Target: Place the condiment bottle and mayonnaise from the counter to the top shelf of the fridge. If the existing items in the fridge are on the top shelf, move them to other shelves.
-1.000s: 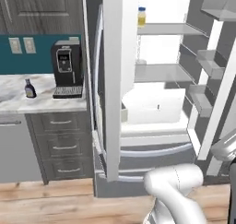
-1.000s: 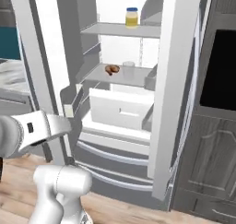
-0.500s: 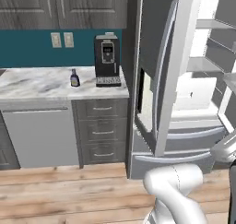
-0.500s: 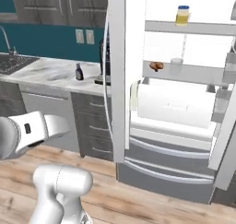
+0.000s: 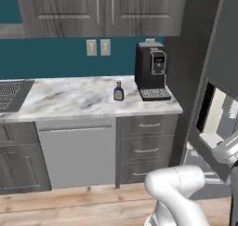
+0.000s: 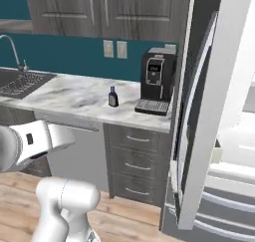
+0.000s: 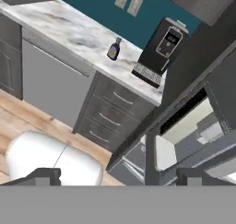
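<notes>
In the left base view, the condiment bottle [image 5: 118, 91] stands upright on the counter [image 5: 69, 99], just left of a black coffee machine [image 5: 151, 72]. Its blue cap is on, and its contents cannot be made out. Dark drawers [image 5: 146, 148] sit below.

In the right base view, the bottle stands on the same marbled top, near the coffee machine, with a sink [image 6: 22, 81] well apart at the far left. The fridge [image 6: 219, 116] stands at the right, its long door [image 6: 199, 136] open.

In the hand view, the gripper [image 7: 118, 176] has its fingers [image 7: 44, 176] spread wide, holding nothing. The bottle stands far off on the counter, and the fridge door shows the dispenser recess in its outer face.
</notes>
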You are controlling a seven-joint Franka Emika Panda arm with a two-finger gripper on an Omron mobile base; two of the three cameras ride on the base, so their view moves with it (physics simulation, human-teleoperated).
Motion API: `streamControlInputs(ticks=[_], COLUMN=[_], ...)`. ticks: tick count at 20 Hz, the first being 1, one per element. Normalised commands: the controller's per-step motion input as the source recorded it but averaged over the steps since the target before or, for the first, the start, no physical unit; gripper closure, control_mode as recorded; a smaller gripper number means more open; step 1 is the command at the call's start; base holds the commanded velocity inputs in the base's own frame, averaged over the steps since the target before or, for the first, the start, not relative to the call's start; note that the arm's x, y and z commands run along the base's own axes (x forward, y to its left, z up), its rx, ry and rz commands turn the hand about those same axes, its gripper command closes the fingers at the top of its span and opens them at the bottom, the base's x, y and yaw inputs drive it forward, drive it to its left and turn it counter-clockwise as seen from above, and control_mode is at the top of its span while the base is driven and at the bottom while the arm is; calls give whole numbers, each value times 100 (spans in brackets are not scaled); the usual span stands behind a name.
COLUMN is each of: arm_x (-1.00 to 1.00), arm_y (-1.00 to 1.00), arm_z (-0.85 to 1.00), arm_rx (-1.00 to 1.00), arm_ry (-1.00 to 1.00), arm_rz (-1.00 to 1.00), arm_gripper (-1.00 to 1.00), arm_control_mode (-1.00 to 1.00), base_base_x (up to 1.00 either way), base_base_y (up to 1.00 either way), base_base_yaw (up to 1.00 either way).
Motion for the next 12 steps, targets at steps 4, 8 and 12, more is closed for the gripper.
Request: streamControlInputs(ticks=[4,8,12], arm_x=[0,0,0], arm_y=[0,0,0], arm_z=[0,0,0], arm_rx=[0,0,0], arm_ry=[0,0,0], arm_rz=[0,0,0], arm_gripper=[-100,-100,-100], arm_control_mode=[100,100,100], base_base_x=[100,100,100], base_base_y=[100,65,18], base_base_yaw=[-4,-1,0])
